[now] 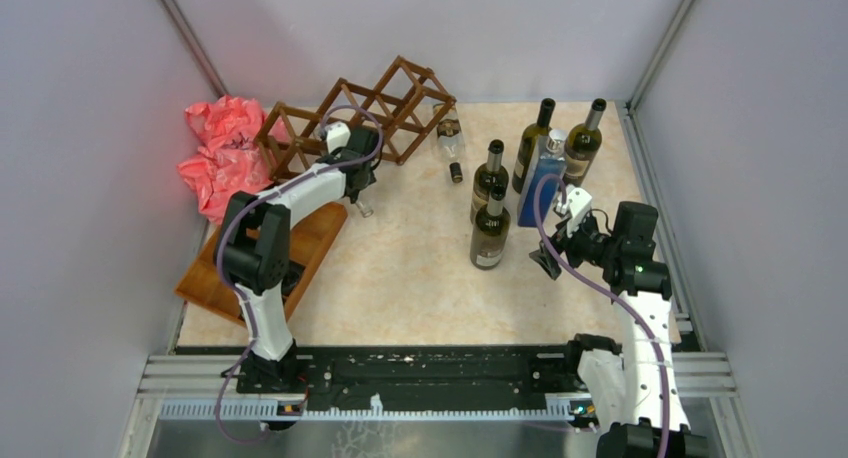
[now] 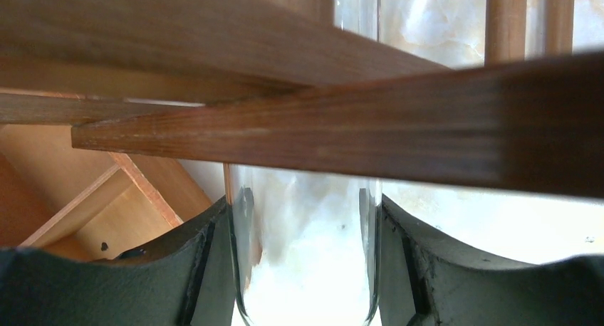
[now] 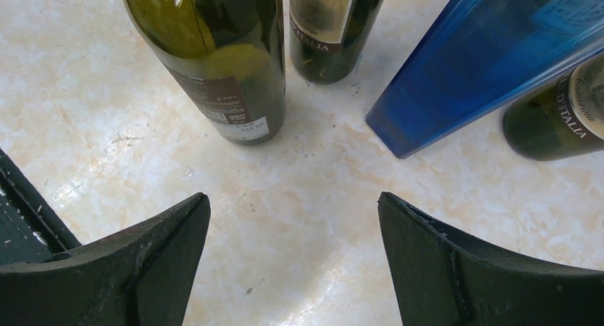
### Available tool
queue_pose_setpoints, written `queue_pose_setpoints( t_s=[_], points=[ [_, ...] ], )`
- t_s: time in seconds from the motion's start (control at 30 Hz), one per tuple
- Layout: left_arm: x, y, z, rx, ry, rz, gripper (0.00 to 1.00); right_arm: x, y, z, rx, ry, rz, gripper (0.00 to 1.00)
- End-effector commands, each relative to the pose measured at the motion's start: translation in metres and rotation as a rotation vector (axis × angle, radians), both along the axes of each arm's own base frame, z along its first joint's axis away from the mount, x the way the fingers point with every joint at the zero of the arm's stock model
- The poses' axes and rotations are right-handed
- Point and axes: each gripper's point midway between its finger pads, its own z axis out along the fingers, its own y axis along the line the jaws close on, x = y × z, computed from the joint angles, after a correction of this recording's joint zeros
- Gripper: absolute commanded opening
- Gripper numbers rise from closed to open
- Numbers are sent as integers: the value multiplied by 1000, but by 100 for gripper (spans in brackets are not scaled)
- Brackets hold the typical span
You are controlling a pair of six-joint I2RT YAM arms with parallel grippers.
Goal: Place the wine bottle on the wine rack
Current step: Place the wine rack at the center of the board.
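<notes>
The dark brown lattice wine rack (image 1: 352, 116) stands at the back left. My left gripper (image 1: 361, 178) is at its front edge, shut on a clear glass wine bottle (image 2: 303, 262). The bottle sits between both fingers (image 2: 203, 269) and runs on behind a rack slat (image 2: 370, 137). From above, only its neck end (image 1: 364, 209) pokes out below the gripper. My right gripper (image 1: 553, 255) hangs open over bare tabletop, nothing between its fingertips (image 3: 293, 219).
Dark green bottles (image 1: 490, 233) (image 1: 489, 178) (image 1: 533, 143) (image 1: 583, 138) and a blue bottle (image 1: 543, 178) stand at the right, close ahead of the right gripper. Another clear bottle (image 1: 447, 130) lies by the rack. A pink bag (image 1: 220, 153) and a flat wooden tray (image 1: 305, 243) sit left.
</notes>
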Motion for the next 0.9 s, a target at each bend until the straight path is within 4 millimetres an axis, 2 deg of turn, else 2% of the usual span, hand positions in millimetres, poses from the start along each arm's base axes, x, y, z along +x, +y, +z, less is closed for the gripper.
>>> queue_pose_setpoints(
  t_s=[0.0,0.27,0.5,0.87],
  points=[
    [11,4,23,18,-75,-19,42,4,2,3,-8,-36,17,87],
    [14,14,15,25,-60,-11,55,4,1,3,-9,-37,16,87],
    [13,14,21,19,-71,-12,66,4,2,3,-8,-36,17,87],
    [4,20,35,18,-105,-8,73,4,2,3,-9,-35,18,87]
  ],
)
